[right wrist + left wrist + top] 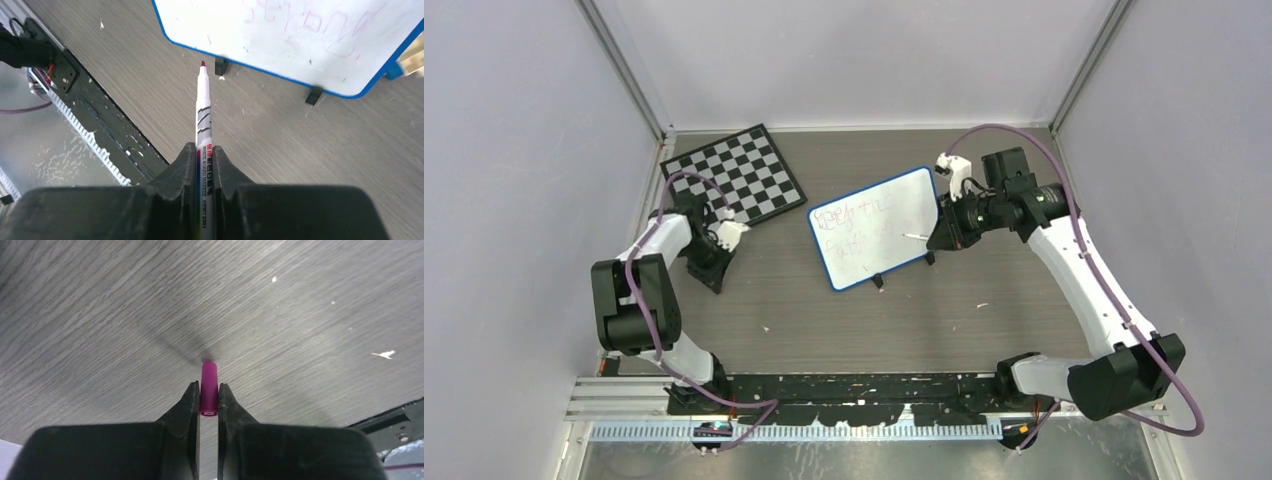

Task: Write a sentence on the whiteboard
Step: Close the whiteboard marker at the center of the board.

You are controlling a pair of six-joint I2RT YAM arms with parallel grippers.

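Right gripper [204, 151]: pinched tight on the marker [203, 107], red tip bare and pointing straight ahead.
Whiteboard [906, 200]: mid-table, just left of that gripper, long axis running left to right.
Sentence [854, 214]: faint reddish lines on the board's left and middle.
Tip: off the surface, by the blue near edge.
Left gripper [209, 389]: closed on a magenta cap [209, 371], well away beside the chessboard [746, 172].
Room: blank white on the right third.

Matt grey wood-grain table [100, 315], smooth white whiteboard [225, 30], plastic-framed, glossy plastic marker [203, 110], magenta plastic cap [209, 387]
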